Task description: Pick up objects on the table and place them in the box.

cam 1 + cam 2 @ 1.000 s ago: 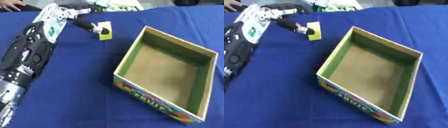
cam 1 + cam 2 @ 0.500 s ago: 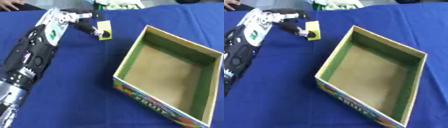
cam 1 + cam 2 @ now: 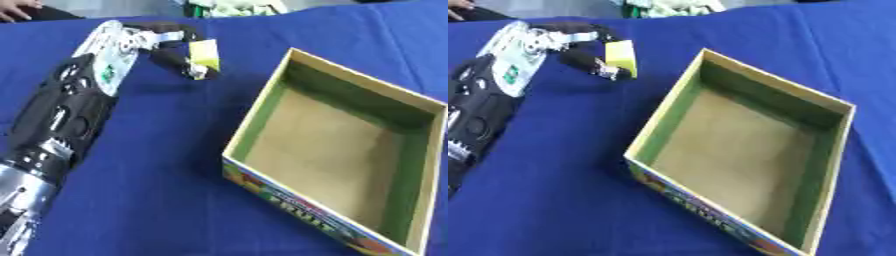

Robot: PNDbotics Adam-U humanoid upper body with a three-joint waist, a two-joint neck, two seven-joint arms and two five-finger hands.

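My left hand [image 3: 171,46] reaches in from the lower left and is shut on a small yellow block [image 3: 205,53], pinched between thumb and fingers. The block sits on the blue cloth, just left of the box's far-left corner. The open cardboard box [image 3: 262,114] has green inner walls, a brown floor and a printed fruit pattern on its front; nothing lies inside it. My right hand shows in neither view.
A blue cloth [image 3: 157,190] covers the table. A pale green and white heap [image 3: 667,7] lies at the far edge. A person's hand [image 3: 17,7] rests at the far left corner, touching nothing of the task.
My left hand has moved down a little at the yellow block. The box sits in about the same place in view.
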